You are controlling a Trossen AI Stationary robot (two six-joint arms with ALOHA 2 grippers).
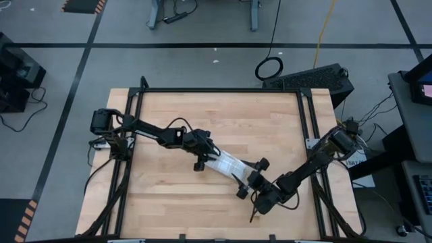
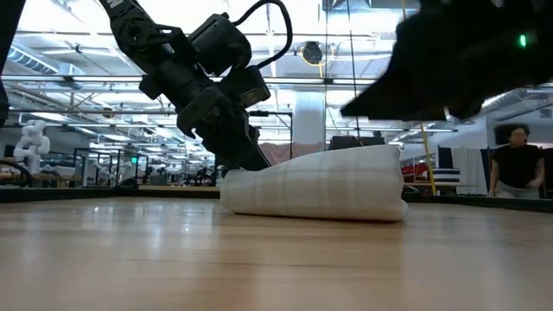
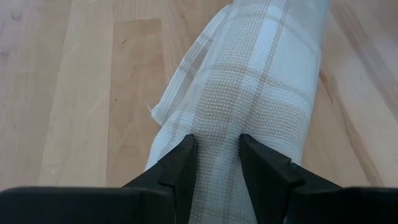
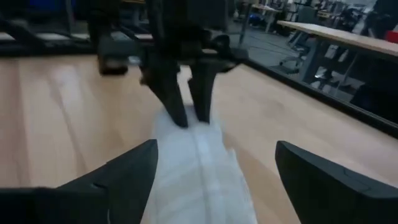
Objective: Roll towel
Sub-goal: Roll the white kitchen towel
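The towel (image 1: 227,164), white with tan plaid lines, lies rolled in a long bundle at the table's middle, resting on the wood along its length (image 2: 320,186). My left gripper (image 3: 217,165) is shut on the roll's left end (image 1: 206,157). My right gripper (image 4: 214,177) is wide open at the roll's right end (image 1: 250,179). Its fingers stand on either side of the towel (image 4: 199,174), apart from it. In the low view it is a dark blur above that end (image 2: 449,60). My left gripper pinches a raised ridge of cloth (image 3: 217,146) at the roll's left end between its two fingers (image 3: 182,168). The fingers slant down from the table's left and point along the roll. The towel lies on the table, stretching away from the fingers; several layers are gathered in the pinch.
Bare wooden tabletop (image 1: 202,115) surrounds the roll, with black frame rails (image 1: 216,90) at its edges. A person (image 2: 516,164) stands in the room far behind the table.
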